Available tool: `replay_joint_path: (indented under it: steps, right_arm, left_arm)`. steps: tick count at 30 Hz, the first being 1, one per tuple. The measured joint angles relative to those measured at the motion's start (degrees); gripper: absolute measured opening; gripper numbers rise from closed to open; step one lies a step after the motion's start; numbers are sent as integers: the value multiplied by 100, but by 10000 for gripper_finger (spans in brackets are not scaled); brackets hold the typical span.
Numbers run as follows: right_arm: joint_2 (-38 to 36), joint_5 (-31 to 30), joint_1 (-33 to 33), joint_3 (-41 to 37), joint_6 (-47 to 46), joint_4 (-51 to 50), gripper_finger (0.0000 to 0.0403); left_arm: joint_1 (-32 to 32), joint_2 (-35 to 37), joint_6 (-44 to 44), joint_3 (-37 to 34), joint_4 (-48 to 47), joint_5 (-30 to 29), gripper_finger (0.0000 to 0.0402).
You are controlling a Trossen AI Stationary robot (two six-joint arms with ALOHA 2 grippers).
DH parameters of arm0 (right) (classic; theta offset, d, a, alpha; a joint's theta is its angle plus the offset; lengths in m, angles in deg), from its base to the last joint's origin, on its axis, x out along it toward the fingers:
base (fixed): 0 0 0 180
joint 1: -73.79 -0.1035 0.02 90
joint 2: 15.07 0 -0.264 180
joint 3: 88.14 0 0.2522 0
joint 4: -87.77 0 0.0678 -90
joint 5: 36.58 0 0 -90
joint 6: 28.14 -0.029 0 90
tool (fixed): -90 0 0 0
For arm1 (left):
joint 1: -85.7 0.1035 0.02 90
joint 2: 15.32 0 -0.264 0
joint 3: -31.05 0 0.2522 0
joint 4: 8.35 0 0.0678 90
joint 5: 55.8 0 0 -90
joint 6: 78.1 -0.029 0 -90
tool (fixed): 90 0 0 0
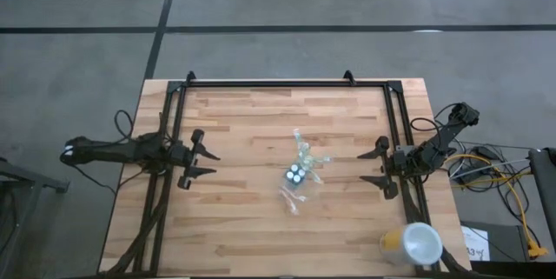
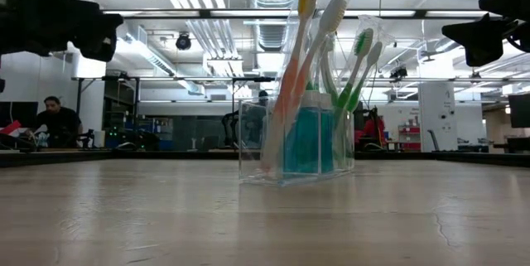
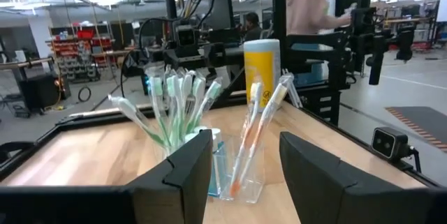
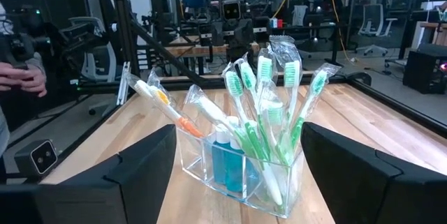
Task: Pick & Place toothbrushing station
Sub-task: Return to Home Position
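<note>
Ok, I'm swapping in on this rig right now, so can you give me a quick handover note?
Left gripper: open, empty, at left edge of the wooden table. Right gripper: open, empty, by the right edge.
Clear plastic organizer stands mid-table, holding white-and-green toothbrushes at one end, white-and-orange toothbrushes at the other, white-capped tubes between.
Done: all brushes and tubes loaded. Left: only parking the arms, it seems.
Yellow white-topped cup: right corner, apart.

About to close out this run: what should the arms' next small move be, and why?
Probably just retract both arms to home. The left claw and right claw are open, empty and apart from the organizer, which stands upright between them with the toothbrushes inside.
</note>
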Motion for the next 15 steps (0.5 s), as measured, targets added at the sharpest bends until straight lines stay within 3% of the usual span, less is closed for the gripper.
replay_joint_path:
  steps: [15]
  right_arm:
    - [0,0,-2,0,-6,0,300]
  left_arm:
    - [0,-1,99,7,-134,4,172]
